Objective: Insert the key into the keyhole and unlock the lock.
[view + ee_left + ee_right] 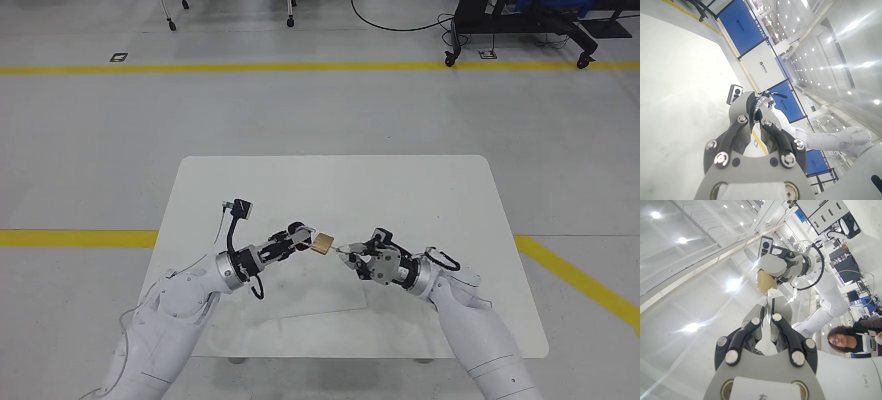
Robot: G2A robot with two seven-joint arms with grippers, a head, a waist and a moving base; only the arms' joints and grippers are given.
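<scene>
A small brass-coloured padlock point(323, 242) is held above the middle of the white rectangular table point(250, 190), its silver shackle point(757, 107) clamped between the fingers of the left gripper point(303, 238). A thin metal key point(766, 298) is pinched in the closed right gripper point(351, 254), its tip apparently touching the padlock's underside. Both grippers are kept well in from every table edge.

A large robotics test hall. The pale floor point(100, 130) carries yellow lines point(300, 68) beyond the white table point(440, 190). Blue and white perforated panels point(734, 28) stand past one corner of it, and rows of ceiling lights point(829, 39) hang high above it.
</scene>
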